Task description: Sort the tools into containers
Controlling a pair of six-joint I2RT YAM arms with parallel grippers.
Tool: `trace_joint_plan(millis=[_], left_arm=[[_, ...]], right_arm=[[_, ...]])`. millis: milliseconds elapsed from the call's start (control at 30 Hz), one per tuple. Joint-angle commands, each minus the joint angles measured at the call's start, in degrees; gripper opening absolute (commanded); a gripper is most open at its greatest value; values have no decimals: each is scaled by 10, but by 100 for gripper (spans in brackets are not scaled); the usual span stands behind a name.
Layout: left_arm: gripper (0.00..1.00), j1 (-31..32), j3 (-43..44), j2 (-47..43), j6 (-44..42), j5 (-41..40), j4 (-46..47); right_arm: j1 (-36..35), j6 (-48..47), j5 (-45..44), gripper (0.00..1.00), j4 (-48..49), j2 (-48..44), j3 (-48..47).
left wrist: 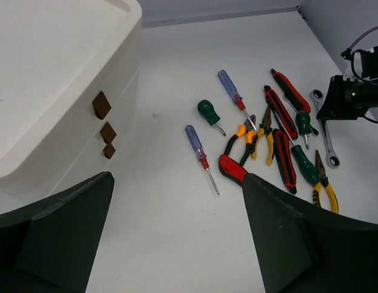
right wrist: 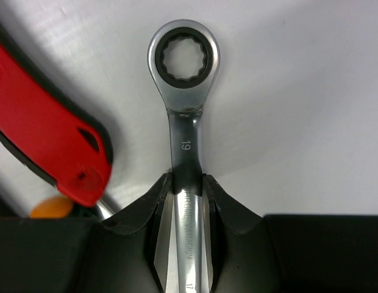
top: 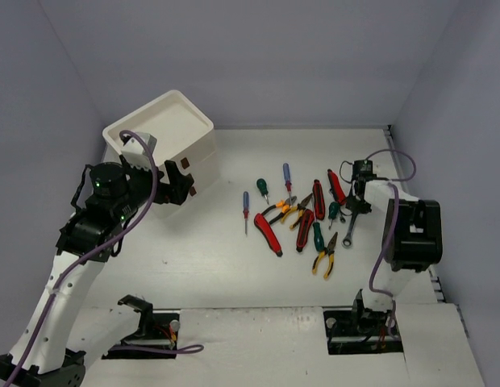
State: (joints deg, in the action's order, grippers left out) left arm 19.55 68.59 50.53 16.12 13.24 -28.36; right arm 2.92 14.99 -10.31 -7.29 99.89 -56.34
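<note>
Sorting looked barely begun: the tall white plastic box of stacked drawers (top: 165,141) stood with its brown-tabbed drawers shut and no tool visible in its top tray. The loose heap of coloured-handled screwdrivers, pliers and cutters (top: 305,219) lay on the white table (top: 218,266) at about 4 o'clock of the box in the top view. The right end effector (right wrist: 188,183) was clamped on the shank of a silver ratchet wrench (right wrist: 186,134) at the heap's 3 o'clock edge, seemingly not yet lifted, while the left end effector (left wrist: 177,232) hung with its fingers wide apart and nothing between them at 5 o'clock of the box.
</note>
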Motion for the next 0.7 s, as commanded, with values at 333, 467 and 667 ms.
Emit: trace_joint_plan(millis=[333,467,667], left_arm=[[84,4,12,-23,-36,-19,7],[84,4,10,-25,-50,-22,6],[84,9,11,-21,-55,-24,7]], right_arm=[[15,25,40,46,-69,18,-2],[15,25,45,45,-92,24,-5],[14,26,66,44,-120,31,1]])
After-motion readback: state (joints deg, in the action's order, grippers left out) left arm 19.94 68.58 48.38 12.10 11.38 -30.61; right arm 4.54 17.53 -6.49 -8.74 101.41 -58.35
